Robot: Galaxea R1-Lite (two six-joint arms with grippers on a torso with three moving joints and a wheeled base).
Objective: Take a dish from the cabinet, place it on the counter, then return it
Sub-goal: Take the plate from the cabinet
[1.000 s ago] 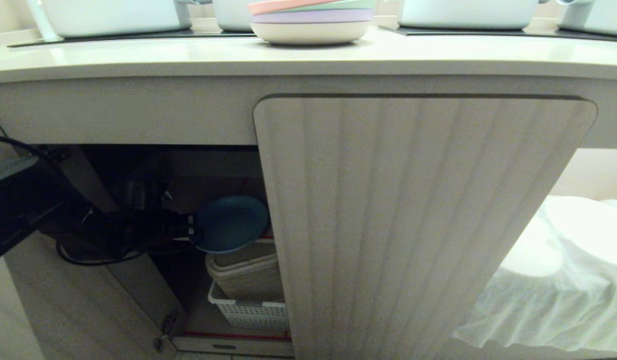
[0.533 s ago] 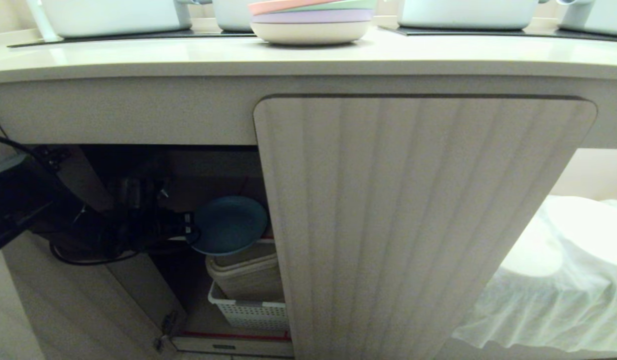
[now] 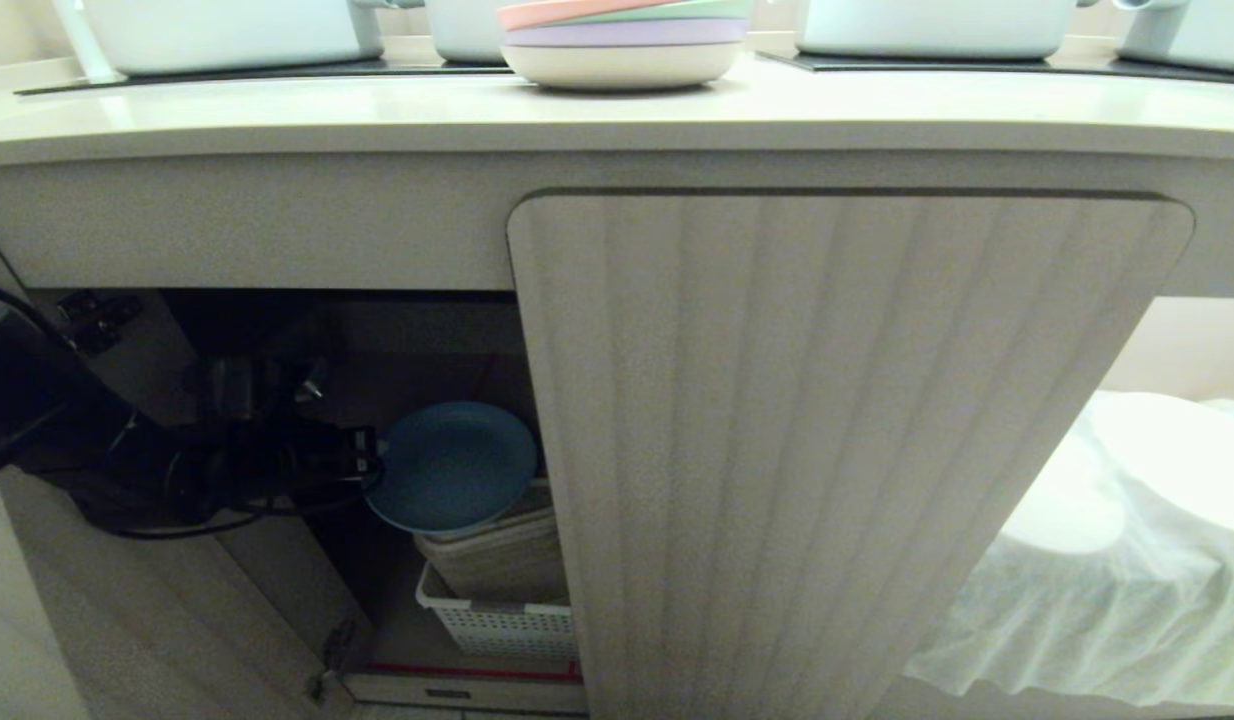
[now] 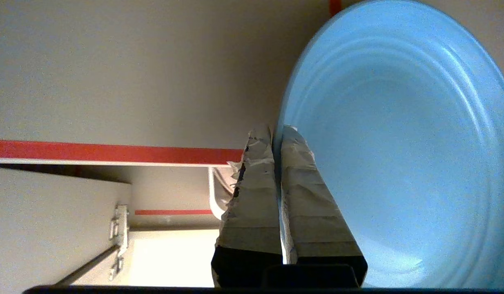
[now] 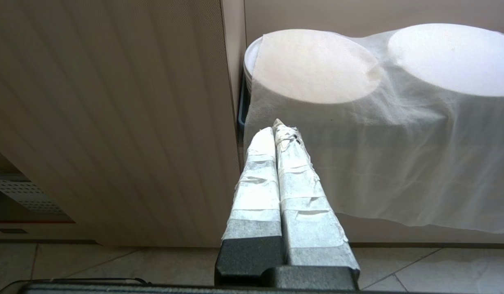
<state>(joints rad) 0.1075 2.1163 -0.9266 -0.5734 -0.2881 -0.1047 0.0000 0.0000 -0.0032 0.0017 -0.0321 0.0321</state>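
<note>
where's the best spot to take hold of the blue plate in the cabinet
By its thin raised rim, on the edge facing the open left side of the cabinet. The round matte blue plate is broad and shallow, so only the rim fits between jaws; the left gripper pinches it there, shut on that edge.

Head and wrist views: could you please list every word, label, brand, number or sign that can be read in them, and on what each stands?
None: no legible text in any view.
The dish, the cabinet door, the counter and the white basket bear no readable marks.
</note>
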